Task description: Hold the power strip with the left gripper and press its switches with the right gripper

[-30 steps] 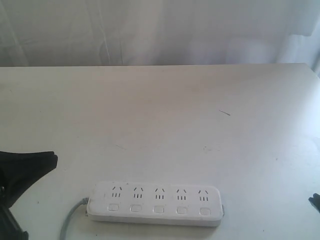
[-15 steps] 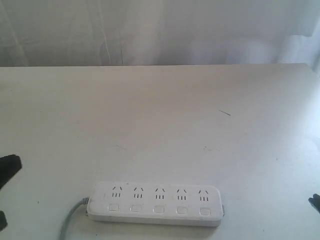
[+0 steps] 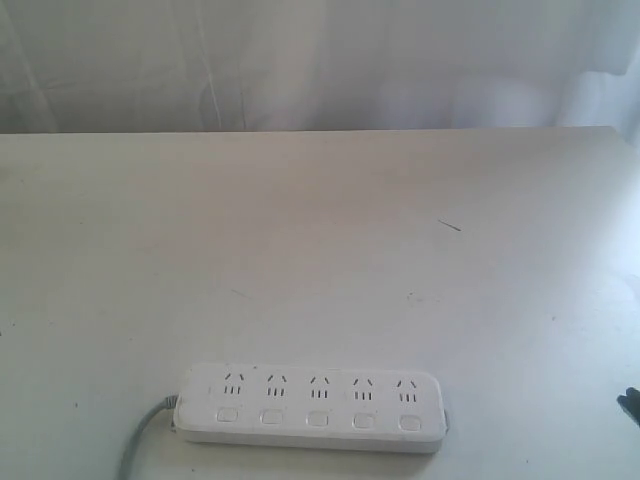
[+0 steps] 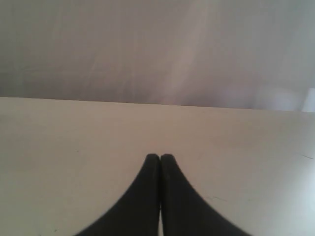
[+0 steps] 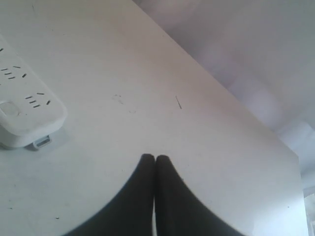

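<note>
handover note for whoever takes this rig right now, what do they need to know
Black left gripper: shut, empty, over bare white table.
Black right gripper: shut, empty, touching nothing.
Long flat white plastic power strip: flat on the table, unheld, grey cord off its left end in the exterior view.
Done: nothing that shows.
Left: hold the strip, press its five square white switches.

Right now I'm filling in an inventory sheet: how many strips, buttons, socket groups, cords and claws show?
Strip: 1
Buttons: 5
Socket groups: 5
Cord: 1
Claws: 2 (left claw, right claw)
Total: 14
</note>
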Controlling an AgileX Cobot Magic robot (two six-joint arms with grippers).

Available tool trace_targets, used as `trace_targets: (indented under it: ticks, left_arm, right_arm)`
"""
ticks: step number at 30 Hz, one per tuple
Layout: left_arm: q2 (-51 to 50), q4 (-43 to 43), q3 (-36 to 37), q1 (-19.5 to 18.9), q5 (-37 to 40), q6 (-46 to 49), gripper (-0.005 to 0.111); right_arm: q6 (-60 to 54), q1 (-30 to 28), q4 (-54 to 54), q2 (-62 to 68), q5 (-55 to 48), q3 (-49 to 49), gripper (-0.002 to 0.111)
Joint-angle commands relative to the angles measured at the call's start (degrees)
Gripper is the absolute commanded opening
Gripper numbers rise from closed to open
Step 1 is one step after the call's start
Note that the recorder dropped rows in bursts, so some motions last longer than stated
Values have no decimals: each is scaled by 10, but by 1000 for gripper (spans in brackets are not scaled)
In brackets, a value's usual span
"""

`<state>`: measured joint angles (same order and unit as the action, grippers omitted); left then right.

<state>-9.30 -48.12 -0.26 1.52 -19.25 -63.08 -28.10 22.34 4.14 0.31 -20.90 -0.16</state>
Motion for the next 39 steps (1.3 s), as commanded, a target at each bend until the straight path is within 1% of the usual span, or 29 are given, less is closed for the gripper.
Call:
trace_targets:
  ticks: [1, 3, 4, 6, 7, 8, 9, 10, 12, 14, 16, 19, 23, 24, 26, 27, 28, 30, 31, 32, 34, 36, 39]
  left_arm:
    - [56, -68, 3, -3, 81, -71, 0]
    - [80, -80, 3, -2, 132, -76, 0]
    - [84, -104, 3, -2, 175, -65, 0]
    - [74, -112, 3, -2, 238, -47, 0]
    - [71, -111, 3, -2, 248, -44, 0]
    - [66, -111, 3, -2, 247, -46, 0]
    - [66, -111, 3, -2, 239, -48, 0]
    - [66, -111, 3, -2, 208, -52, 0]
    - [66, -105, 3, -2, 174, -63, 0]
    - [66, -77, 3, -2, 164, -68, 0]
    - [66, -53, 3, -2, 141, -68, 0]
    - [66, 3, 3, -2, 132, -68, 0]
    - [66, 40, 3, -2, 109, -52, 0]
    - [66, 56, 3, -2, 113, -23, 0]
    - [65, 119, 3, -2, 123, 72, 0]
    - [65, 175, 3, -2, 133, 127, 0]
    - [65, 238, 3, -2, 136, 221, 0]
    - [65, 355, 3, -2, 146, 361, 0]
    - [65, 427, 3, -2, 152, 434, 0]
    - [65, 470, 3, -2, 155, 501, 0]
    - [65, 548, 3, -2, 167, 605, 0]
    - [65, 567, 3, -2, 192, 652, 0]
    - [65, 566, 3, -2, 230, 657, 0]
  right_arm:
    - [5, -1, -3, -3, 5, 2, 0]
    - [21, -1, -23, -3, 3, 2, 0]
    - [58, -1, -24, -3, 3, 2, 0]
    - [126, -1, -10, -3, 3, 2, 0]
    - [155, -1, -4, -3, 3, 2, 0]
    - [216, -1, 13, -3, 3, 2, 0]
    - [246, -1, 25, -3, 3, 2, 0]
    - [293, -1, 54, -3, 2, 2, 0]
    - [364, -1, 102, -3, -5, 2, 0]
    - [440, -1, 165, -3, -8, 2, 0]
    - [511, -1, 195, -3, -9, 2, 0]
    - [515, -1, 195, -3, -9, 2, 0]
    - [515, -1, 195, -3, -9, 2, 0]
    - [515, -1, 195, -3, -9, 2, 0]
    - [515, -1, 195, -3, -9, 2, 0]
    - [515, -1, 195, -3, -9, 2, 0]
    - [515, -1, 195, -3, -9, 2, 0]
    - [515, -1, 195, -3, -9, 2, 0]
    - [515, -1, 195, -3, -9, 2, 0]
    - [515, -1, 195, -3, -9, 2, 0]
    - [515, -1, 195, -3, -9, 2, 0]
    - [512, -1, 195, -3, -9, 2, 0]
    - [511, -1, 195, -3, -9, 2, 0]
